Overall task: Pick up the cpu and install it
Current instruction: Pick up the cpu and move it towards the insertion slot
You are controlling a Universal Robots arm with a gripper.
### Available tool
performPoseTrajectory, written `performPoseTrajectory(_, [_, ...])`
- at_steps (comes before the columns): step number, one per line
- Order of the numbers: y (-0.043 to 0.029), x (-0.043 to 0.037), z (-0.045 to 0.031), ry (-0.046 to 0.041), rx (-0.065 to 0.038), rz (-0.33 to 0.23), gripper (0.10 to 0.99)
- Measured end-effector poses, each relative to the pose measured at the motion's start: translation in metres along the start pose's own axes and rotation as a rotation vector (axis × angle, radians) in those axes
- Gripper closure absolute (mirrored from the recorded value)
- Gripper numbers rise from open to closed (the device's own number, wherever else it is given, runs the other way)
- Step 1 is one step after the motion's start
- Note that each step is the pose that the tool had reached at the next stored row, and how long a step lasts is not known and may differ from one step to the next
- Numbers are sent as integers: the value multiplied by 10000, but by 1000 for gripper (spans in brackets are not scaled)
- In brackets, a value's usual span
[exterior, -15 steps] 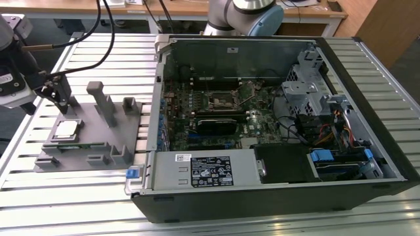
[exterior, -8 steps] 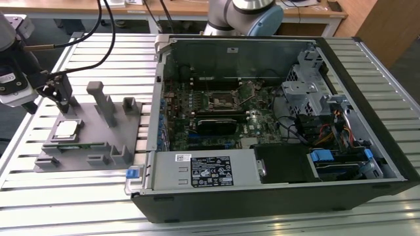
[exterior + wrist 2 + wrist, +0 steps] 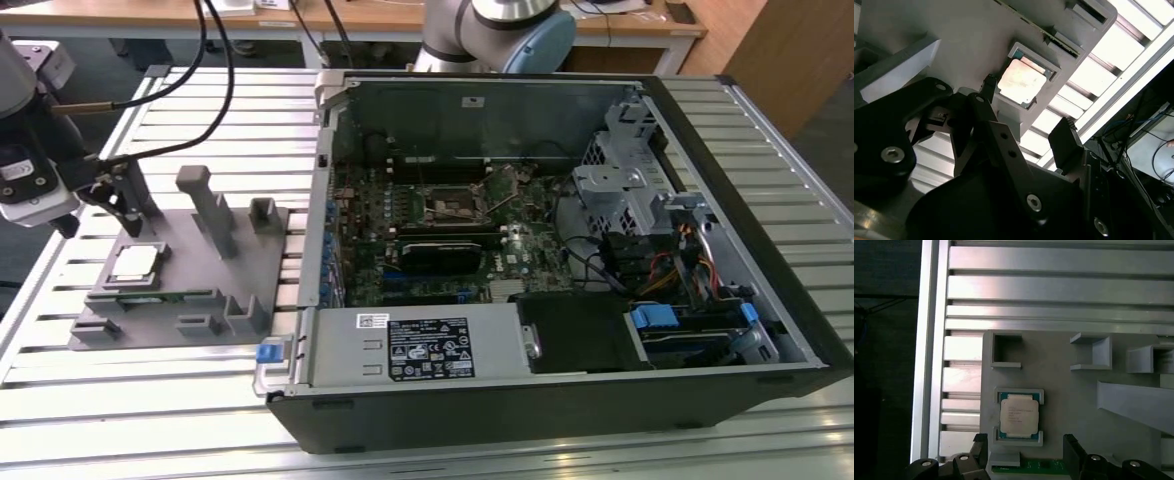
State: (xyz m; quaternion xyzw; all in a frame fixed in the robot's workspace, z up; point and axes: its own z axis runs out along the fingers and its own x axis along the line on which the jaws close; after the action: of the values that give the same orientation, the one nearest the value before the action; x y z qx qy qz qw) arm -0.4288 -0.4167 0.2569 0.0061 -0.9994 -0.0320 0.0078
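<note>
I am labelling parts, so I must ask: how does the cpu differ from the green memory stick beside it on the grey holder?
The cpu is square with a shiny silver top; the memory stick is a long, narrow green strip. The cpu lies flat in a framed square pocket; the memory stick runs alongside that pocket. Both rest on the grey holder, and the open gripper holds neither.

Exterior view looks down across the table (image 3: 134, 420); both wrist views share the cpu (image 3: 1019, 414) (image 3: 1020, 80).
</note>
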Motion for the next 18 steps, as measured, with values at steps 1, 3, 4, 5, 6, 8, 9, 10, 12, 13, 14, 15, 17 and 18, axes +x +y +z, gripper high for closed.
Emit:
performPoseTrajectory(1, [0, 0, 11, 0, -1, 1, 380])
performPoseTrajectory(3, [-2, -1, 35, 0, 0, 1, 380])
performPoseTrajectory(4, [-3, -1, 47, -1, -1, 1, 380])
performPoseTrajectory(5, [-4, -1, 59, -1, -1, 1, 380])
performPoseTrajectory(6, [-4, -1, 72, -2, -1, 1, 380])
performPoseTrajectory(8, [-6, -2, 95, -2, -1, 1, 380])
performPoseTrajectory(9, [-7, -2, 106, -3, -1, 0, 380])
performPoseTrajectory(10, [-7, -2, 117, -2, 0, 0, 380])
performPoseTrajectory(12, [-9, -2, 139, -2, 0, 1, 380])
performPoseTrajectory(13, [-10, -3, 150, -2, -1, 0, 380])
performPoseTrajectory(14, [-10, -3, 161, -2, 0, 0, 380])
performPoseTrajectory(15, [-11, -3, 173, -3, -1, 0, 380])
performPoseTrajectory(17, [-13, -3, 198, -2, 0, 0, 380])
performPoseTrajectory(18, [-13, -3, 212, -2, 0, 1, 380])
